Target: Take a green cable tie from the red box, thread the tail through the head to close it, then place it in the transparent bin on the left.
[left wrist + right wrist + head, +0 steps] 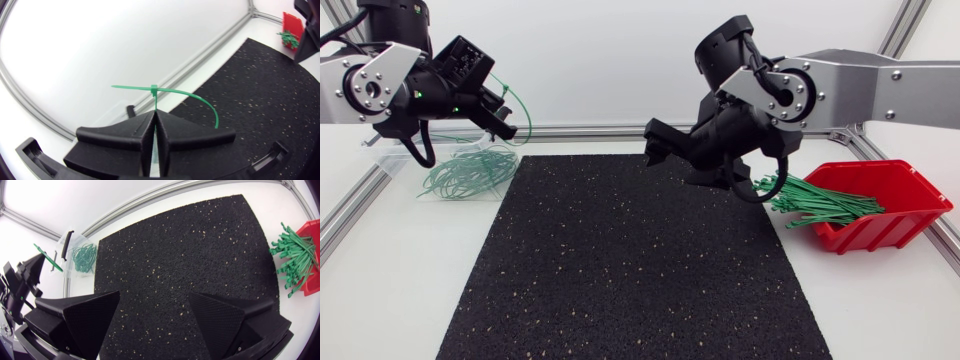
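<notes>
My left gripper (507, 116) hangs at the far left above the transparent bin (388, 157), shut on a closed green cable tie (524, 108). The left wrist view shows the tie (155, 92) pinched between the shut fingers (135, 134), its loop arching off to one side. My right gripper (661, 146) is over the mat's far edge, open and empty. Its fingers (82, 317) stand wide apart above the mat. The red box (885, 205) at the right holds a bundle of green ties (820, 200).
A black speckled mat (630, 270) covers the middle of the table. Several closed green ties (470, 170) lie in the bin. An aluminium frame rail (590, 131) runs along the back and the sides.
</notes>
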Motion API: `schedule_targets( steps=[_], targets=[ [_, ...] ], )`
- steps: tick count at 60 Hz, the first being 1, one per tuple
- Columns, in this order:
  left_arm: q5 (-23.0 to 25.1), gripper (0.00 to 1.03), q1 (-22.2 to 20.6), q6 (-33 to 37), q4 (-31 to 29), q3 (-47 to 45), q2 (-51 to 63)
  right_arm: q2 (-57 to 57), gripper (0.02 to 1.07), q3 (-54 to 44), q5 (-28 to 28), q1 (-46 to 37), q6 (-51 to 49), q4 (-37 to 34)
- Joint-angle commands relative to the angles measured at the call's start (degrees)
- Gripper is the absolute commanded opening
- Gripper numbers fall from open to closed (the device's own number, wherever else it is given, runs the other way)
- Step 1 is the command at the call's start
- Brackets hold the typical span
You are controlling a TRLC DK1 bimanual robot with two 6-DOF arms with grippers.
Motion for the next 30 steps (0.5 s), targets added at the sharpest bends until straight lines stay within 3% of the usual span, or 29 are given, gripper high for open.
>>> schedule_targets(
  steps=[1,18,30],
  targets=[
    [-1.6,0.03,3.5,2.0,2.1,4.8,4.0,0.2,1.02,1.7,2.0,0.3,-3.5,-1.1],
    [-3.3,0.03,12.8,2.3,7.5,16.2,14.7,-2.3,1.02,3.2,10.4,-3.3,-11.8,-2.3],
    [-4.4,0.04,16.1,2.2,10.5,20.0,20.5,-5.0,1.02,1.2,14.3,-8.4,-18.6,-0.7]
  ],
)
